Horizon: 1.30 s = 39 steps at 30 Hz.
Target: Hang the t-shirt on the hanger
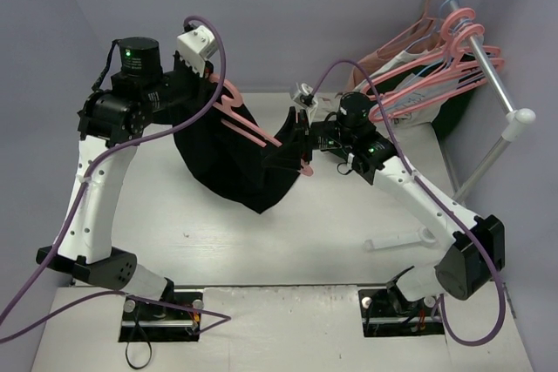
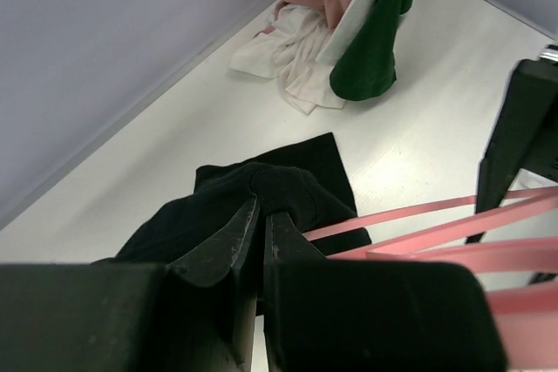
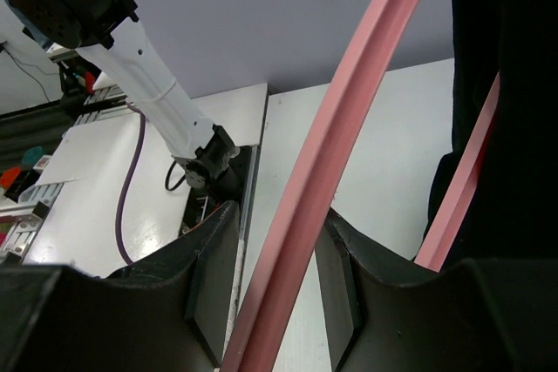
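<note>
Aloft, left gripper (image 2: 264,215) pinches t-shirt (image 2: 187,219), right gripper (image 3: 279,215) hanger (image 3: 359,84).

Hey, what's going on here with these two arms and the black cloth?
The left hand is clamped on a soft black fabric t-shirt, while the right hand grips a bar of a thin pink plastic clothes hanger. Both are held up between the arms. The shirt seems bunched around one end of the hanger, not yet hung squarely.

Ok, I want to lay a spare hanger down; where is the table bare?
Bare: the near middle of the table, in front of the hanging t-shirt. Crowded: the far right, with the hanger rack and garment pile; a small white piece lies by the right arm.
</note>
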Each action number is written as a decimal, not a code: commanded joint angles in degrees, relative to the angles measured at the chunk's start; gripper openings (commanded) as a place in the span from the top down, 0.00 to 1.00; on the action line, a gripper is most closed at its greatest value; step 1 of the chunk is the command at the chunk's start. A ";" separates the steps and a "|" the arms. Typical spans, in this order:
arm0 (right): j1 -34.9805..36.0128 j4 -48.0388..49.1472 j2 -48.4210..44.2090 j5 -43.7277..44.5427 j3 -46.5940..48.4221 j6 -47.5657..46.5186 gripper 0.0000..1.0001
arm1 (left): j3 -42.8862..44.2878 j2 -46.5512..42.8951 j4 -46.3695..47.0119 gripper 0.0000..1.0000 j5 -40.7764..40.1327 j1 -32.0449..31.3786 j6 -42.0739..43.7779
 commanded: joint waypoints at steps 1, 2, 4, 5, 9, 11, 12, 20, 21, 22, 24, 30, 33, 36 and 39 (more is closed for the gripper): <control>-1.32 11.31 0.07 -1.26 1.85 1.63 1.00 | 1.34 -3.34 3.38 1.00 5.11 -1.71 -0.60; -1.53 11.40 0.07 -1.43 2.11 1.63 1.00 | 1.17 -3.56 3.38 1.00 4.41 -1.71 -0.21; -2.36 11.47 0.00 -1.93 2.25 1.70 1.00 | 0.74 -4.02 3.27 1.00 1.44 -1.64 0.54; -2.67 11.48 0.03 -2.18 2.24 1.72 1.00 | 0.55 -4.22 3.29 0.97 0.16 -1.62 1.02; -3.28 11.48 -0.02 -2.58 1.54 1.81 1.00 | 0.08 -4.46 3.34 0.68 -3.44 -1.17 2.40; -3.21 11.48 0.10 -2.58 0.85 1.81 1.00 | 0.79 -4.13 3.40 0.48 -3.64 -1.03 2.65; -3.21 11.48 0.16 -2.58 0.53 1.81 1.00 | 1.13 -4.02 3.60 0.42 -3.81 -0.95 2.70; -3.29 11.57 1.64 -2.87 -0.91 1.58 1.00 | 1.69 -4.26 5.43 0.27 -4.13 2.55 2.82; -3.29 11.57 2.06 -2.93 -1.00 1.60 1.00 | 1.72 -4.43 5.50 0.26 -4.00 3.21 2.85; -3.29 11.57 2.33 -2.98 -1.13 1.52 1.00 | 1.83 -4.68 5.45 0.26 -3.86 4.33 2.98; -3.29 11.57 2.94 -3.02 -1.32 1.45 1.00 | 1.95 -5.21 5.46 0.26 -3.54 6.48 3.26; -3.47 11.66 5.76 -3.81 -0.15 1.55 1.00 | -2.16 -7.15 5.97 0.25 -0.38 13.09 5.04; -3.55 11.66 6.84 -4.87 1.18 2.06 1.00 | -6.77 -8.31 5.85 0.25 3.89 15.20 6.73; -4.10 11.66 8.02 -5.87 2.87 2.64 1.00 | -10.79 -9.62 5.73 0.25 7.76 16.39 11.05; -4.37 11.66 8.42 -6.57 3.48 2.77 1.00 | -14.71 -10.69 4.96 0.26 12.20 17.23 15.51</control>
